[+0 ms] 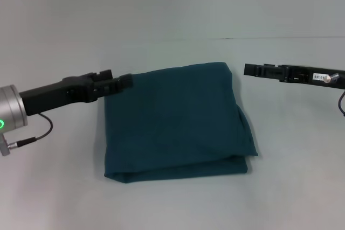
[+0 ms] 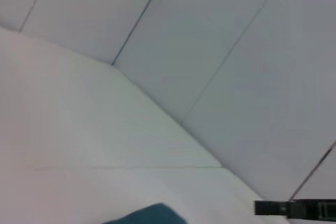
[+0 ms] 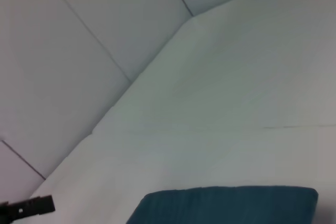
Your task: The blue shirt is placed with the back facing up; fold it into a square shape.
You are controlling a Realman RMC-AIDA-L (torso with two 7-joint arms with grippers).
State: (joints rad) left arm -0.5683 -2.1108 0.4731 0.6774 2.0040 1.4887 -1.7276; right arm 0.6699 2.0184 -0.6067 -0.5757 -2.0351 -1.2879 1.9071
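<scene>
The table (image 1: 54, 197) before me is pale and plain, and a paneled wall (image 2: 210, 35) rises behind it. On the table, in the middle of my view, lies the shirt (image 1: 178, 122), folded into a rough square with its plain side up; a lower layer shows along the near edge and bulges a little at the near right corner. No lettering shows. My left gripper (image 1: 125, 81) reaches in level from the left, its tip at the shirt's far left corner; I cannot tell whether it touches the cloth, but its jaws are apart. My right gripper (image 1: 249, 69) hangs level just beyond the shirt's far right corner, apart from the cloth; I cannot tell how its jaws stand. A thin cable (image 1: 38, 133) loops under my left wrist.
</scene>
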